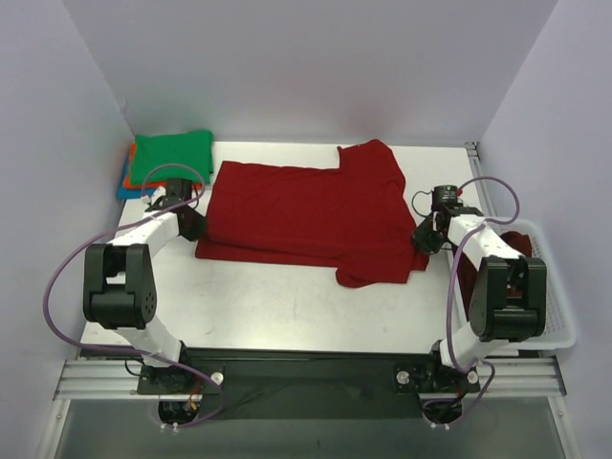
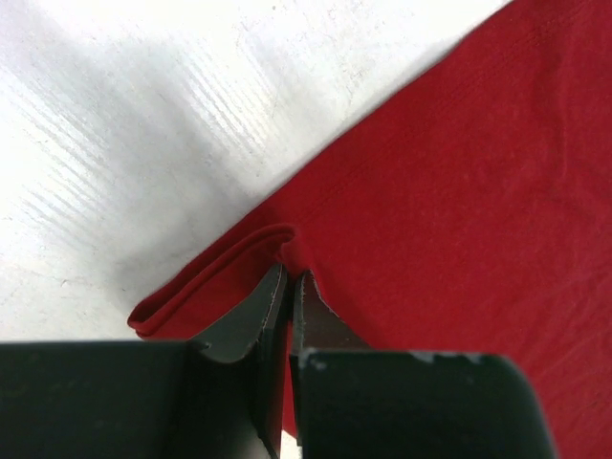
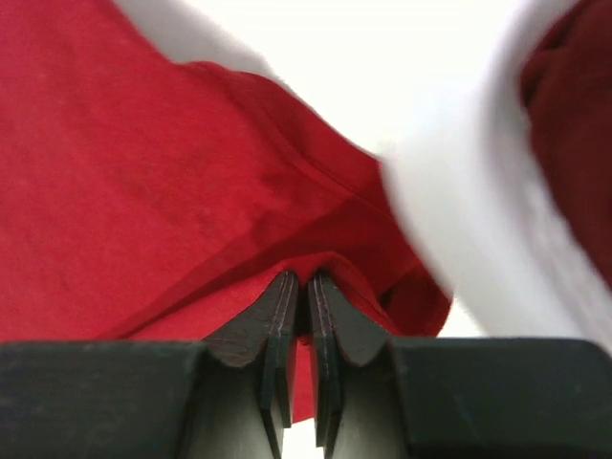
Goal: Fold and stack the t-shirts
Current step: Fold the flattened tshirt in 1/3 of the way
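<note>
A dark red t-shirt (image 1: 306, 212) lies spread across the middle of the table, partly folded lengthwise. My left gripper (image 1: 194, 226) is shut on its left edge; in the left wrist view (image 2: 290, 277) the jaws pinch a doubled fold of red cloth (image 2: 459, 191). My right gripper (image 1: 422, 237) is shut on the shirt's right edge; in the right wrist view (image 3: 308, 282) the jaws pinch red cloth (image 3: 143, 191). Folded green (image 1: 172, 156), orange (image 1: 131, 153) and blue (image 1: 126, 188) t-shirts are stacked at the back left.
A white slotted basket (image 1: 564, 306) stands at the right edge with more dark red cloth (image 1: 521, 239) in it; its blurred white rim (image 3: 459, 210) shows in the right wrist view. White walls close in the back and sides.
</note>
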